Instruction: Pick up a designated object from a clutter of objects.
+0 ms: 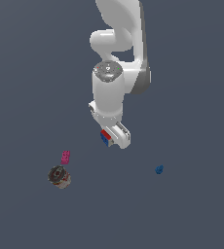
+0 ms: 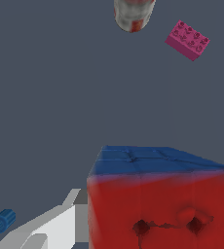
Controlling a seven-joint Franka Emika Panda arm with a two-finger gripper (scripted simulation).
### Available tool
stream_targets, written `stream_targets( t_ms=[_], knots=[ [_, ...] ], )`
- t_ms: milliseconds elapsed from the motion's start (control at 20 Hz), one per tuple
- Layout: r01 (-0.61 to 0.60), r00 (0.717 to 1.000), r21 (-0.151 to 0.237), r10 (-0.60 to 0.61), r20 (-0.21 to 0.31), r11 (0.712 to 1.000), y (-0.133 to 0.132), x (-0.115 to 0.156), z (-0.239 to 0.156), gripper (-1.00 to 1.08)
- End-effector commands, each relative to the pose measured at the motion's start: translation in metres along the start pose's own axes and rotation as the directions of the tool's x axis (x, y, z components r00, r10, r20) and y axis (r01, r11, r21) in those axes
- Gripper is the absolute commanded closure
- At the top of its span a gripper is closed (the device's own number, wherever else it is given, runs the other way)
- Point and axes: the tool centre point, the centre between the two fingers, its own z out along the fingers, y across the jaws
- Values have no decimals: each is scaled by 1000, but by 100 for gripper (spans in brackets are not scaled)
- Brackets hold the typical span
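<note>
The designated object, a small cube (image 1: 105,135) with red and blue faces, sits between the white fingers of my gripper (image 1: 112,137), which is shut on it. In the wrist view the cube (image 2: 162,194) fills the near corner, red face towards the camera and blue face on top, with one white finger (image 2: 50,224) against its side. It looks raised off the grey floor. The rest of the clutter lies on the floor, apart from the gripper.
A pink studded block (image 1: 65,156) (image 2: 187,40) lies beside a dark round can (image 1: 59,176) (image 2: 132,14) at the exterior view's left. A tiny blue piece (image 1: 159,169) (image 2: 0,223) lies at the exterior view's right. The floor is plain grey.
</note>
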Motion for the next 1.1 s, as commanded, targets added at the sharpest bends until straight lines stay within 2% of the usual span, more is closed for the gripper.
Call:
stream_targets(
  t_ms=[0,600,1050],
  knots=[
    [0,1000,1,0,-1,1000,3,-8,-25,108],
    [-1,1000,0,1,-3,1000,16,-48,-145,108],
    [0,1000,0,0,-3,1000,20,-66,-203,108]
  ],
)
